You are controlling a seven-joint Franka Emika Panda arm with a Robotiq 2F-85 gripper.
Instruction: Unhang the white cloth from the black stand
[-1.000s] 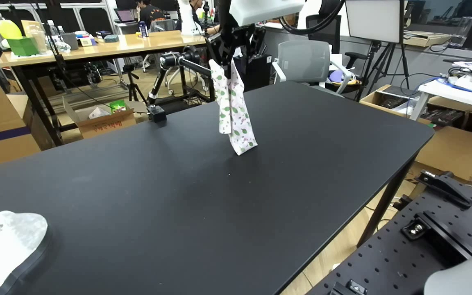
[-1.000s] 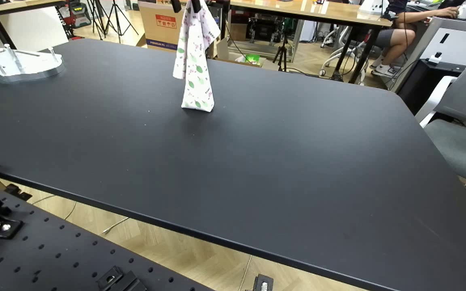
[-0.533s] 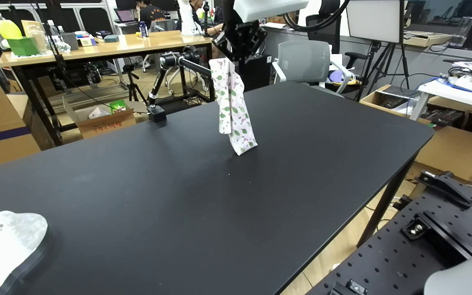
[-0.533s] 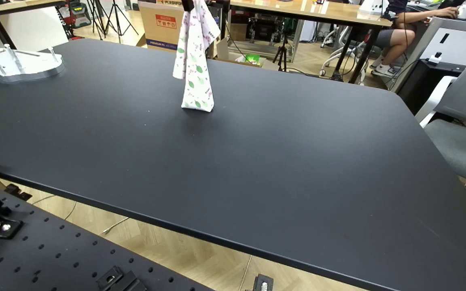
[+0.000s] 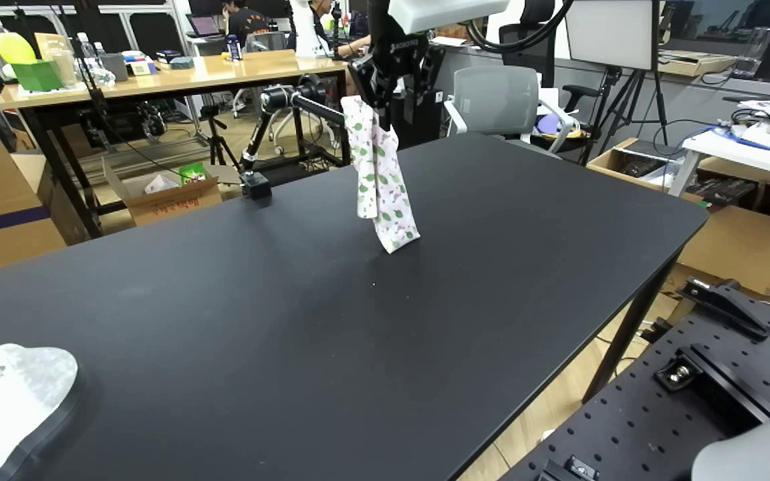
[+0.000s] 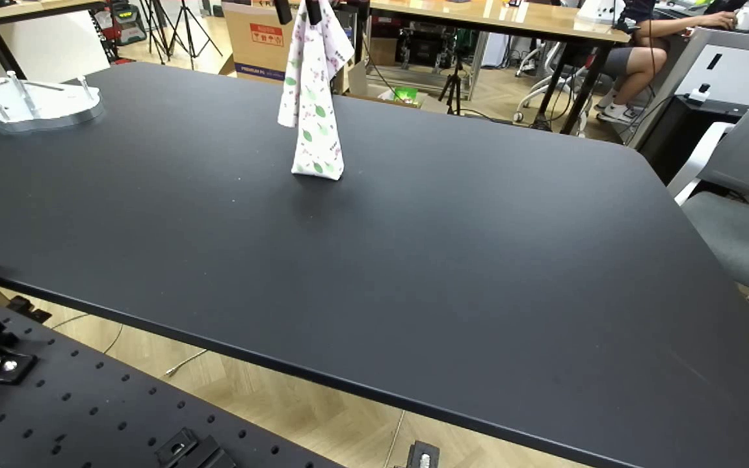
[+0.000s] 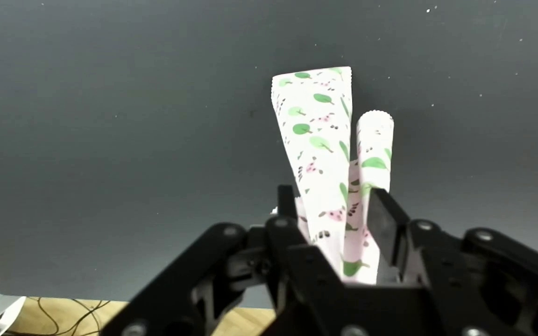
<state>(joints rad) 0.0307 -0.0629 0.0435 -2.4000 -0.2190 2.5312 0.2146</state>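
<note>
The white cloth (image 5: pixel 395 194), printed with green leaves, hangs folded over the black stand (image 5: pixel 318 108), whose base sits at the table's far edge. It also hangs in an exterior view (image 6: pixel 317 110) and reaches down near the tabletop. In the wrist view the cloth (image 7: pixel 320 154) runs down between the fingers. My gripper (image 7: pixel 333 198) is open, one finger on each side of the cloth, not closed on it. In an exterior view the gripper (image 5: pixel 388 100) is by the cloth's upper part. Its fingertips (image 6: pixel 298 12) show apart at the top edge. The bar under the cloth is hidden.
The black table (image 5: pixel 291 321) lies under the cloth. An upturned white piece with pegs (image 5: pixel 31 381), also in an exterior view (image 6: pixel 36 101), lies at one end. A grey chair (image 5: pixel 495 100) stands past the far edge. A perforated mounting plate (image 5: pixel 599 427) is beside the table.
The fingers were apart one second ago, close together half a second ago, and are apart again now. The gripper has shifted slightly away from the stand's base. The cloth has not moved.
</note>
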